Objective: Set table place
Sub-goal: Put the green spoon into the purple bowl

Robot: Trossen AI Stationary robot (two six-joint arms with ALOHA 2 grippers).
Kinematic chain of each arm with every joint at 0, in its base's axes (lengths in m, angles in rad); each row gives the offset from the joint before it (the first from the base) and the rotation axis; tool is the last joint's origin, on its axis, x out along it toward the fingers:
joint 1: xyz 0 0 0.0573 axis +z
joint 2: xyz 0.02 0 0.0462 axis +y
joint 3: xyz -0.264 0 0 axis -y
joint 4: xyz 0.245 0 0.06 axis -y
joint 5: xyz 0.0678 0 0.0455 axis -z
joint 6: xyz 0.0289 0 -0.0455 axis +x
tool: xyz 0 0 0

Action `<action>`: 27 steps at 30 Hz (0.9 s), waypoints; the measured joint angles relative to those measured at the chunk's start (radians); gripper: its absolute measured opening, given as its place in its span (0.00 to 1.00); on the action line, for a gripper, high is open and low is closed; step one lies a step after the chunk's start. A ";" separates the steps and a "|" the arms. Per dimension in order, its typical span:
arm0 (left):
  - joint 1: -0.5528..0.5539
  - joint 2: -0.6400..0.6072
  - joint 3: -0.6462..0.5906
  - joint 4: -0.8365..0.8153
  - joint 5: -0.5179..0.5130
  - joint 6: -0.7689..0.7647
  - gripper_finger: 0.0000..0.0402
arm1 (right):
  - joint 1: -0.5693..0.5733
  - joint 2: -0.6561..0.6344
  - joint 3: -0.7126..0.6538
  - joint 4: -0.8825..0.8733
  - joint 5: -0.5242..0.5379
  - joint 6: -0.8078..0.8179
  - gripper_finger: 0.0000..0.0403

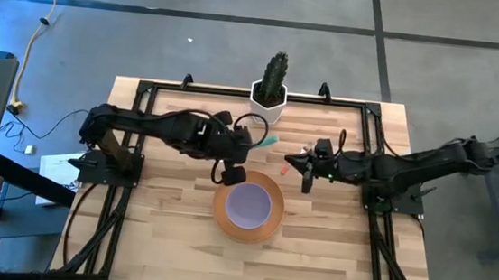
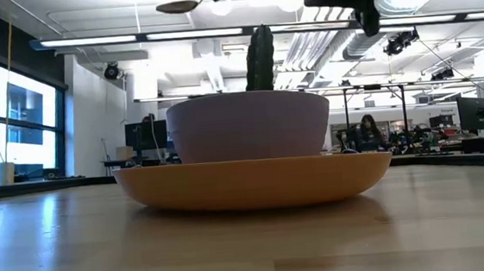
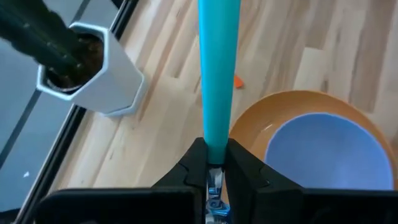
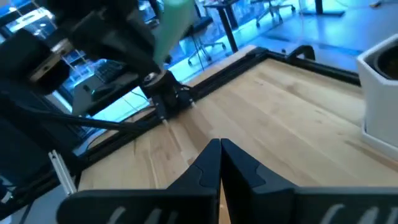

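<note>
The orange plate [image 1: 265, 225] lies on the table [image 1: 169, 233], near the middle, and the lilac bowl [image 1: 248, 204] stands in it. My left gripper [image 3: 216, 148] hovers just beyond the plate's far-left rim, shut on the teal-handled spoon [image 1: 267, 141]. The spoon's metal bowl [image 2: 178, 6] shows high in the low view. My right gripper [image 4: 219, 145] hangs to the right of that, shut. An orange end of the fork [image 1: 285, 172] pokes out beside it. The rest of the fork is mostly hidden. My left gripper pinches the spoon between its two fingers where the teal handle [image 3: 216, 140] narrows into the metal neck [image 3: 214, 186]. The handle runs straight on past the fingertips toward the table's right. The spoon is lifted clear of the table. My right gripper is shut with nothing between its fingers. The fingers are well above the fork. The orange handle's end [image 3: 238, 81] shows beyond them; it lies on the table.
The white pot with the green cactus [image 1: 272, 92] stands at the middle of the far edge, just beyond both grippers. Black rails [image 1: 122, 201] frame the tabletop. Bare wood lies left, right and near of the plate.
</note>
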 joint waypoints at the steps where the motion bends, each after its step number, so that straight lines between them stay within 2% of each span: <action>1: 0.000 0.000 0.000 -0.008 -0.001 -0.003 0.04 | -0.001 0.008 0.001 0.009 -0.007 -0.003 0.00; 4: 0.001 0.001 -0.002 -0.038 0.004 -0.004 0.04 | -0.020 0.009 0.054 -0.094 -0.085 -0.014 0.00; 6: -0.001 0.007 -0.009 -0.061 0.020 -0.002 0.04 | -0.040 0.000 0.137 -0.244 -0.163 -0.026 0.00; 12: -0.029 0.009 -0.059 -0.093 0.081 0.027 0.04 | -0.131 0.032 0.554 -0.852 -0.337 -0.114 0.00; 16: -0.071 0.010 -0.080 -0.100 0.102 0.067 0.04 | -0.225 0.114 0.822 -1.133 -0.471 -0.177 0.03; 21: -0.129 0.017 -0.081 -0.094 0.110 0.116 0.04 | -0.331 0.244 1.010 -1.243 -0.706 -0.249 0.13; 27: -0.174 0.017 -0.081 -0.094 0.110 0.116 0.04 | -0.443 0.412 1.043 -1.248 -1.076 -0.324 0.24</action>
